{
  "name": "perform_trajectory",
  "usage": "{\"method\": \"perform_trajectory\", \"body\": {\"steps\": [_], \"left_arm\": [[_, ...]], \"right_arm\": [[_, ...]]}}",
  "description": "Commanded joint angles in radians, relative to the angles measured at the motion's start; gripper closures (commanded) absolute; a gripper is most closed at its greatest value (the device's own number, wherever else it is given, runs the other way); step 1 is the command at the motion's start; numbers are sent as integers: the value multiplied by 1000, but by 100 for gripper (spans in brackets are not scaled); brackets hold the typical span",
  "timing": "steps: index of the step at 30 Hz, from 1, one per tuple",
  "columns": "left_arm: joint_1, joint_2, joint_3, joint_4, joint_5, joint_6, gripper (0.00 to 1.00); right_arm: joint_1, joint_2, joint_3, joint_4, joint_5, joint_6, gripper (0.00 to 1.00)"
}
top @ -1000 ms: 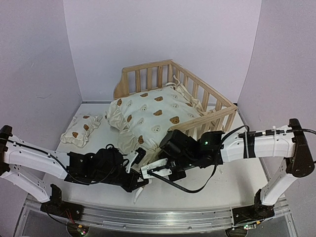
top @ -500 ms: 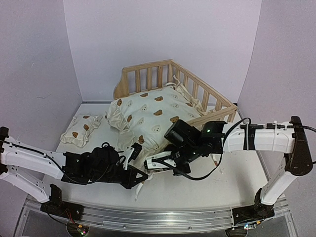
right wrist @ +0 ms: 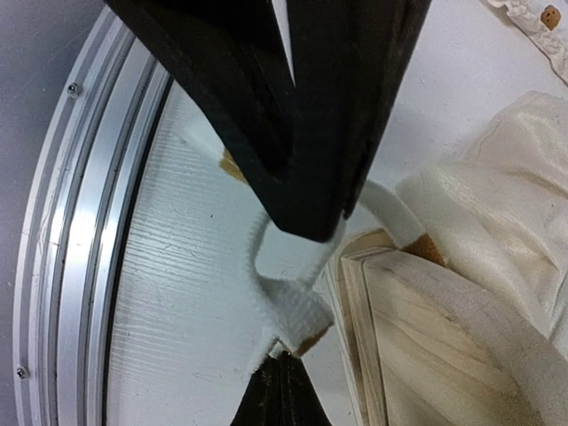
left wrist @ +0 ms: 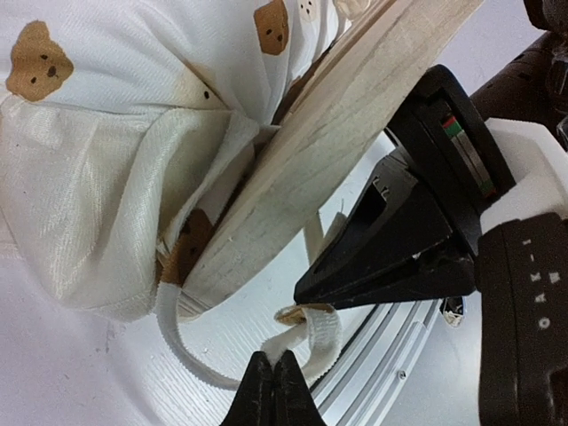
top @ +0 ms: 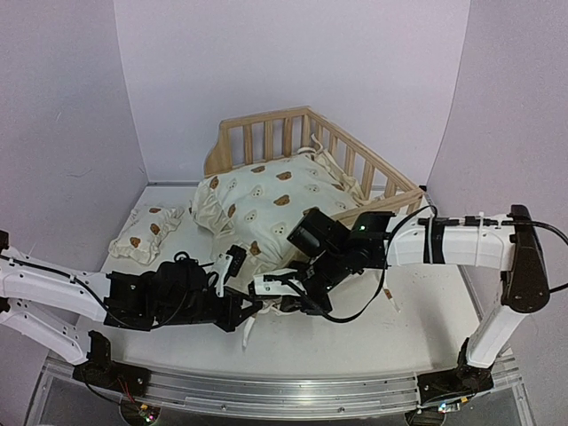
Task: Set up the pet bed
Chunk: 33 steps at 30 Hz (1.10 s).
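Observation:
The pet bed's pine frame (top: 364,155) stands at the back with the bear-print cushion (top: 266,200) in it, spilling over the front left corner. The small pillow (top: 146,232) lies on the table to the left. My left gripper (top: 250,311) and right gripper (top: 264,293) meet tip to tip at that front corner. In the left wrist view the left gripper (left wrist: 273,371) is shut on a cream tie (left wrist: 342,342) that loops round the frame's end (left wrist: 355,115). The right gripper (right wrist: 282,366) is shut on the tie's brown-tipped end (right wrist: 288,311).
An aluminium rail (top: 266,390) runs along the table's near edge, just below the grippers. Purple walls close in the left, back and right. My right arm (top: 444,244) lies across the bed's front right rail.
The right arm has turned a little but still lies over the bed's front rail. The left gripper has crept up toward the front corner, still pinching the tie.

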Motion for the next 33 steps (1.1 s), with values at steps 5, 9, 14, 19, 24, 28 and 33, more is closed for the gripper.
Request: {"method": "perform_trajectory", "body": {"steps": [5, 9, 14, 19, 24, 28, 33], "left_arm": [[9, 6, 65, -32, -192, -50, 100], [10, 14, 63, -42, -194, -66, 100], [9, -8, 44, -115, -219, -114, 87], [8, -120, -19, -217, -272, -189, 79], [8, -223, -49, -301, -296, -225, 65], [9, -266, -83, -285, -256, -240, 49], [10, -246, -122, -165, -193, -182, 41]], "right_arm": [[-87, 145, 43, -3, -237, 84, 95], [-99, 181, 49, 36, -270, 112, 95], [-119, 208, 60, 69, -273, 153, 96], [-150, 218, 62, 116, -242, 207, 96], [-156, 242, 91, 116, -207, 240, 97], [-155, 232, 87, 130, -158, 266, 97], [-155, 148, 22, 192, -141, 297, 97]]}}
